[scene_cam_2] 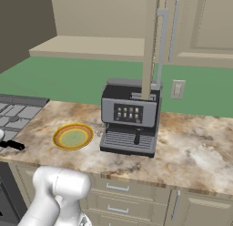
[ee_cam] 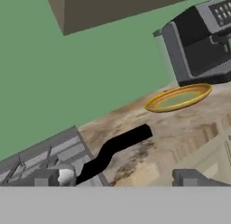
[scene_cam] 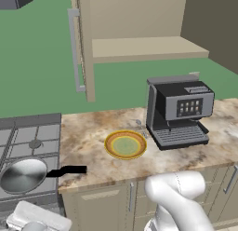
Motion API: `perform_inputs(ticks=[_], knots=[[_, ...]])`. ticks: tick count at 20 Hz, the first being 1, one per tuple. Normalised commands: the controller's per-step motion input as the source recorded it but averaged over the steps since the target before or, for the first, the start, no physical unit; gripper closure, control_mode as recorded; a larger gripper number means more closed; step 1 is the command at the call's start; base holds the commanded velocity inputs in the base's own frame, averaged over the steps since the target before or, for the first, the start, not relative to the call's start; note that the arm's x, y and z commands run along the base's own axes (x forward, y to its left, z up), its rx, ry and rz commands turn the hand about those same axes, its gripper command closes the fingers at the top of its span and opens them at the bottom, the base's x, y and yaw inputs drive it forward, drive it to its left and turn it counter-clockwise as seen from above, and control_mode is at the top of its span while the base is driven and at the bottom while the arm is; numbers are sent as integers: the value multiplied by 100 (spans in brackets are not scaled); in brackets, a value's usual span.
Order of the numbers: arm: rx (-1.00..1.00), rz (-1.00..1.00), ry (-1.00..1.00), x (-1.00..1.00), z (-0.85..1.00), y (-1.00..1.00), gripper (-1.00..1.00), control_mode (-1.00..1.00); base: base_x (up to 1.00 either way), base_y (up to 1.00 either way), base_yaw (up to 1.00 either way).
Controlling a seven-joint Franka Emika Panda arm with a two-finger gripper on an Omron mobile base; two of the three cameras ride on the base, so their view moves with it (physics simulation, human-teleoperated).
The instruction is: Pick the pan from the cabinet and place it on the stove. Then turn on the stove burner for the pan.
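Note:
The silvery pan (scene_cam: 22,175) sits on the front burner of the grey stove (scene_cam: 32,132). Its black handle (scene_cam: 68,170) points right, out over the counter. In the hand view the handle (ee_cam: 115,148) runs across the middle and a bit of the pan's rim (ee_cam: 66,175) shows by the left fingertip. My gripper (ee_cam: 116,179) is open with nothing between its tips, low in front of the stove's front edge. The white hand (scene_cam: 32,219) shows below the pan. The cabinet (scene_cam: 144,48) stands open above the counter, its door (scene_cam: 86,48) swung out.
A yellow-rimmed plate (scene_cam: 125,145) with a green centre lies on the marble counter (scene_cam: 88,141) right of the pan handle. A black and grey coffee machine (scene_cam: 179,113) stands behind it to the right. Beige drawers (scene_cam_2: 118,193) run below the counter.

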Motion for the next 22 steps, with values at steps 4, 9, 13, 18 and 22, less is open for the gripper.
perform_inputs(ticks=[4, 9, 13, 18, 22], knots=[[-28, 15, -13, -18, -29, 11, -100, -100, 0, 0, 0], [-16, 4, 2, 3, -30, 20, -100, -100, 0, 0, 0], [-16, 7, 0, 6, -33, 20, -100, -100, 0, 0, 0], [-13, 10, 0, 5, -29, 1, -100, -100, 0, 0, 0], [-6, 13, 0, 12, -24, 0, -100, -100, 0, 0, 0]])
